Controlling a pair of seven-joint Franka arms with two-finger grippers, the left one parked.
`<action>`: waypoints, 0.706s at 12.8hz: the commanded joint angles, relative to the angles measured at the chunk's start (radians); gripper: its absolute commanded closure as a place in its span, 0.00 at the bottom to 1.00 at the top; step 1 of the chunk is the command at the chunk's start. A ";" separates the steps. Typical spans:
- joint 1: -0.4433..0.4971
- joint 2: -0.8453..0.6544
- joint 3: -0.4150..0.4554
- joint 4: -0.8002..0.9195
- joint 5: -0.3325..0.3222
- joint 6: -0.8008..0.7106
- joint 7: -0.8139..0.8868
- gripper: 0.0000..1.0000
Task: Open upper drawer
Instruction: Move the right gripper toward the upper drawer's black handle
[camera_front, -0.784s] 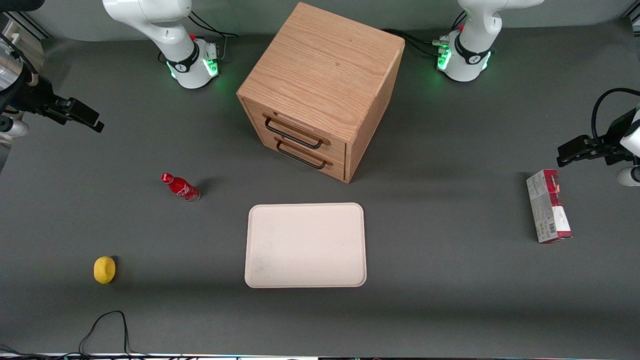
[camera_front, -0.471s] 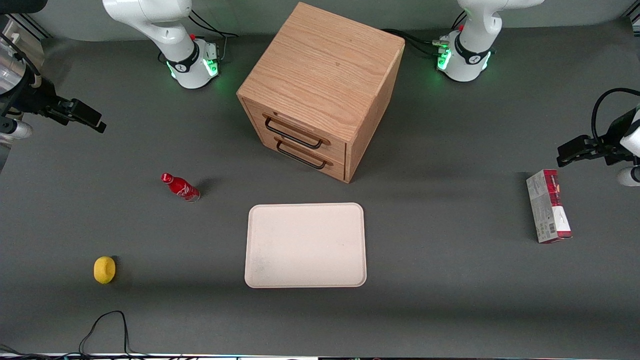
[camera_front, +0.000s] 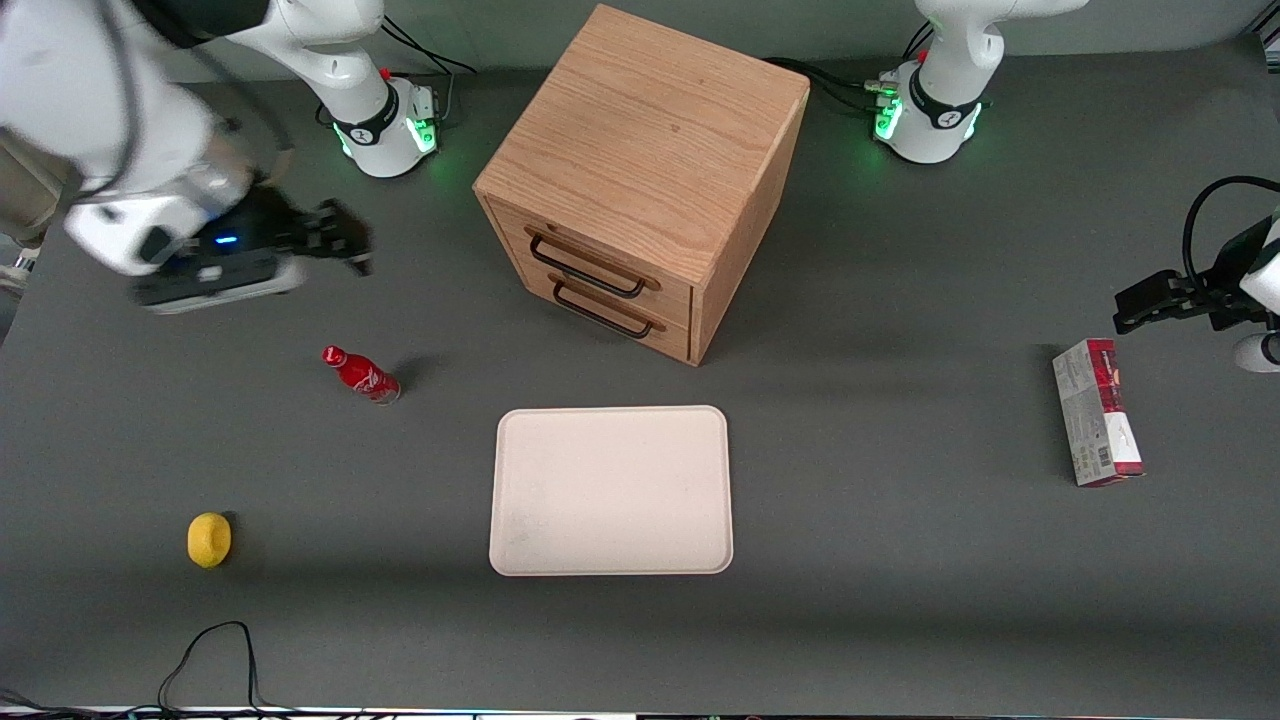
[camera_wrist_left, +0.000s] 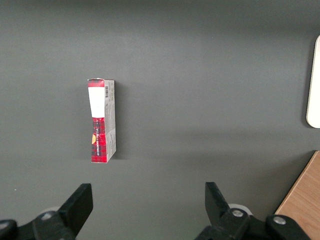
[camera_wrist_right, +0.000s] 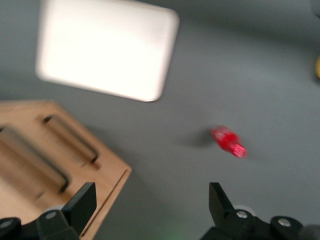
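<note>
Sitting shut at the cabinet (camera_front: 640, 180) front, above the lower drawer (camera_front: 610, 315): upper drawer (camera_front: 590, 262). Showing whole only in front view: yellow lemon (camera_front: 209, 539). Lying bare: cream tray (camera_front: 611, 490). Hovering wide open, empty, above the surface (camera_front: 900, 560) near the red bottle (camera_front: 360, 374): end effector (camera_front: 335, 240).

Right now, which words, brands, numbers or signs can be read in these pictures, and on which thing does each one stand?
None can be read with certainty.
Red bottle: white script on its side, too small to read.
Red-and-grey carton: a barcode and fine print, too small to read.
Upper drawer, cabinet and tray: no text.
The claw hangs above the table toward the working arm's end, fingers open, empty, and carries no lettering.
</note>
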 joint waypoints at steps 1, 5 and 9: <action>-0.007 0.087 0.108 0.114 -0.024 -0.039 -0.256 0.00; -0.004 0.148 0.217 0.141 0.020 -0.044 -0.340 0.00; 0.011 0.238 0.251 0.093 0.071 -0.044 -0.344 0.00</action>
